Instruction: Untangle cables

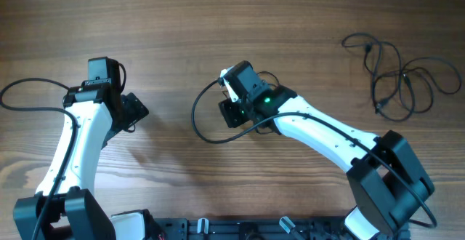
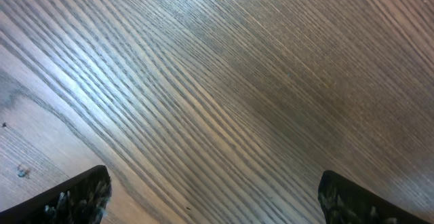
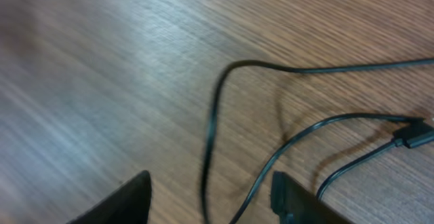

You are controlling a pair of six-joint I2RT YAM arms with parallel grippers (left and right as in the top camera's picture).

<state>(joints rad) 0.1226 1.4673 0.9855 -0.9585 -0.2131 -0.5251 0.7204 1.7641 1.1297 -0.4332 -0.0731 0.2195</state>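
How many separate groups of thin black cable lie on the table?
2. One loose tangle lies alone at the far right. One loop lies below the right gripper, between its open fingers; part may be hidden beneath it.

We see a wooden worktop (image 1: pixel 240 22) filling the overhead view, brown, its grain running left to right, paler at the lower left. A black rail (image 1: pixel 218 230) lies along its bottom edge. Up close in both wrist views, the grain catches pale glare.

Wooden table (image 1: pixel 182 22) — brown grain, pale glare
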